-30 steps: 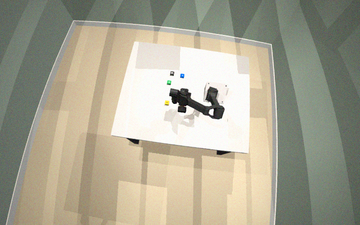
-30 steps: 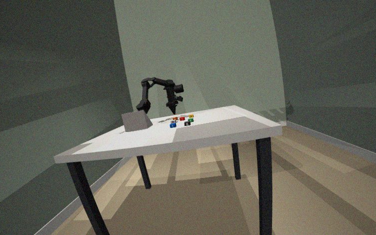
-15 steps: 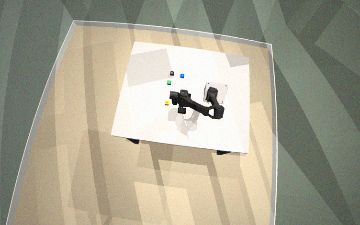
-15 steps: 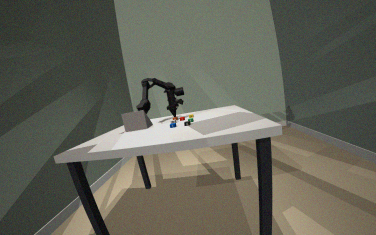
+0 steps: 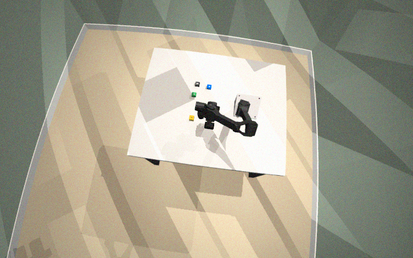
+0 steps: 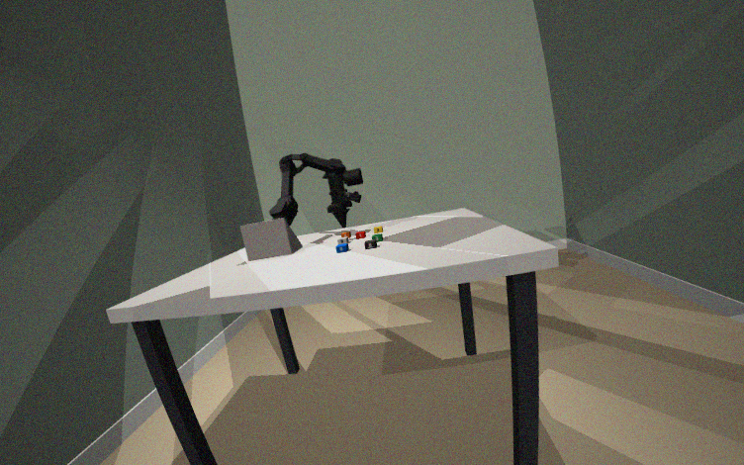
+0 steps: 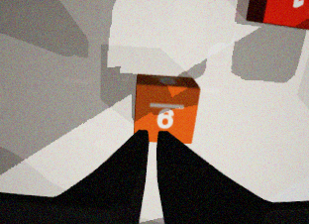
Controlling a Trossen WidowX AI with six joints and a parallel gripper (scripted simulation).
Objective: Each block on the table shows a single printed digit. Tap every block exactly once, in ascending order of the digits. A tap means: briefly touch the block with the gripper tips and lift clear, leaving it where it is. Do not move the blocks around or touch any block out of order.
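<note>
The orange block (image 7: 188, 116) (image 6: 346, 234) lies on the table, its digit under a bar in the wrist view, like an underlined 9 seen upside down. My gripper (image 7: 153, 140) (image 6: 344, 226) is nearly closed and empty, its tips low over the near edge of the orange block; contact cannot be told. The red block (image 7: 289, 9) (image 6: 360, 234) shows an upside-down 1. Yellow (image 5: 191, 118) (image 6: 378, 230), green (image 5: 194, 94) (image 6: 377, 236), black (image 5: 197, 84) (image 6: 370, 244), blue (image 5: 208, 87) (image 6: 341, 248) and white (image 6: 342, 239) blocks lie apart. Their digits are too small to read.
The arm's base plate (image 5: 254, 108) stands on the white table (image 5: 266, 153). A grey wedge-shaped box (image 6: 271, 241) stands by the arm in the exterior view. The arm hides the orange, red and white blocks in the top view.
</note>
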